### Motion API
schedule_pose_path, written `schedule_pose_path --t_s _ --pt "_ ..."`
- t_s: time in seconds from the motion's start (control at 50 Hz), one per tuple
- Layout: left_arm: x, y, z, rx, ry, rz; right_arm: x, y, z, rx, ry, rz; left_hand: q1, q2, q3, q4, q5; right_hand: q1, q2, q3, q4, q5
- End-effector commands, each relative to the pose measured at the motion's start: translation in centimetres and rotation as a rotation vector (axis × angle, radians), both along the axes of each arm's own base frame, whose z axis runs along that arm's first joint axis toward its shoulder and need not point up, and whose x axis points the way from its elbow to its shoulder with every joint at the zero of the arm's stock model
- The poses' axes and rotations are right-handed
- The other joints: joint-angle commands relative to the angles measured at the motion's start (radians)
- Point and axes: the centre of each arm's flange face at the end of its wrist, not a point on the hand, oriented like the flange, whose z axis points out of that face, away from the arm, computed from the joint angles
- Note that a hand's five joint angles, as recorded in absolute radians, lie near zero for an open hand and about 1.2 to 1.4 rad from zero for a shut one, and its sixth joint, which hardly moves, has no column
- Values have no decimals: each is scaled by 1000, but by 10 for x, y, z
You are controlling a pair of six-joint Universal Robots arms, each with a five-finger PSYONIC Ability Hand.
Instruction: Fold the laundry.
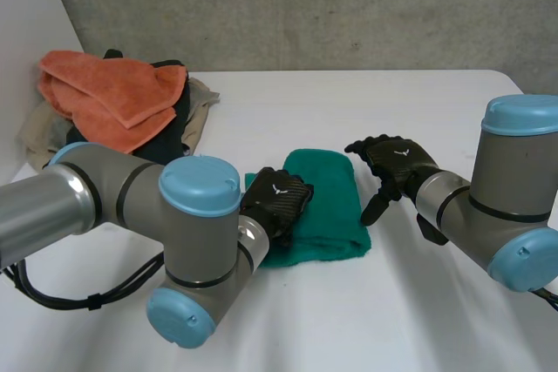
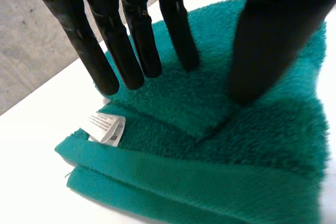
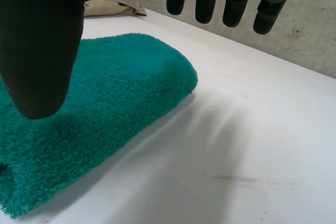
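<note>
- Green towel (image 1: 327,206): folded into a thick pad and lying flat near the middle of the white table (image 1: 366,311). A white care label (image 2: 107,128) sticks out between its layers at one edge.
- Left hand (image 1: 275,202): rests on the towel's 9 o'clock side. Its fingers are straight and close together, with tips and thumb pressing into the pile and gripping nothing.
- Right hand (image 1: 397,167): at the towel's 3 o'clock, just beside it. Its fingers are extended, the thumb is spread wide, and it is empty.
- Laundry heap (image 1: 174,128): an orange towel (image 1: 113,98) lies on beige and dark garments at the table's 10 o'clock, well apart.
</note>
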Motion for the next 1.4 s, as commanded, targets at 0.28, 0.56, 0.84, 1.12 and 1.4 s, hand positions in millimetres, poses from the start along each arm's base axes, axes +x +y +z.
schedule_pose_path --t_s 0.28,0.56,0.84,1.12,1.4 --pt "45 29 21 -107 -199 78 47 21 -3 100 -44 165 513 571 574 571 577 -52 -38 -38 -39 -48" --pt "49 10 48 -141 -87 138 54 10 -26 114 9 119 -709 -651 -648 -650 -644 -52 -38 -38 -39 -48" --pt "15 -30 29 34 108 46 46 11 -9 46 -29 85 -709 -651 -648 -650 -644 -52 -38 -38 -39 -48" --pt "35 -41 2 140 -81 227 42 5 -39 102 86 87 -709 -651 -648 -650 -644 -52 -38 -38 -39 -48" --pt "41 -19 106 -13 225 83 7 5 23 -163 80 -112 -709 -651 -648 -650 -644 -52 -38 -38 -39 -48"
